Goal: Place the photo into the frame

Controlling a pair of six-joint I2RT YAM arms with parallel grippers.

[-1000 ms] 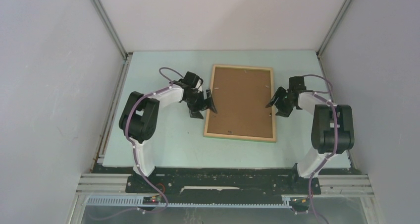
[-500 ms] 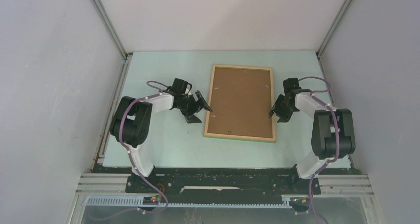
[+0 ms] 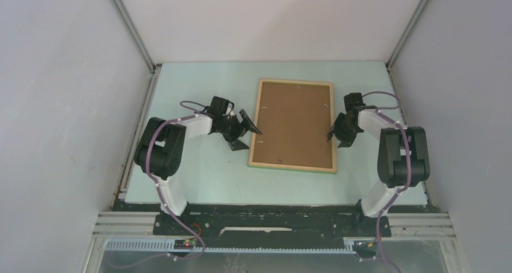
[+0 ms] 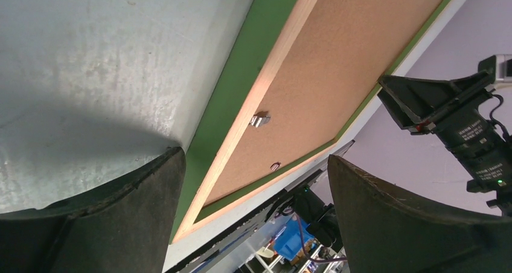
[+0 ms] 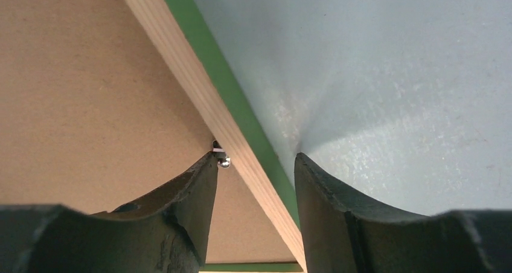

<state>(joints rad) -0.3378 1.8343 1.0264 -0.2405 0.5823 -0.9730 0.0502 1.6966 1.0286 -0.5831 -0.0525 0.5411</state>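
No text is legible; the white print on the other arm's black wrist is too small.

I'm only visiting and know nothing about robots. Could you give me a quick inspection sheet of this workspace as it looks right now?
Surface: pale matt table.
Job's things: the frame lies flat, back up, with light wood rails and a green edge. The brown board back of the photo fills it, and small metal clips sit at the rails.
Clutter: nothing seen.
Grippers: the left gripper is open by the frame's left rail. The right gripper has its jaws apart astride the right rail at a clip; whether it pinches cannot be told.
Cables: purple cables run along both arms.
Surroundings: plain pale walls.
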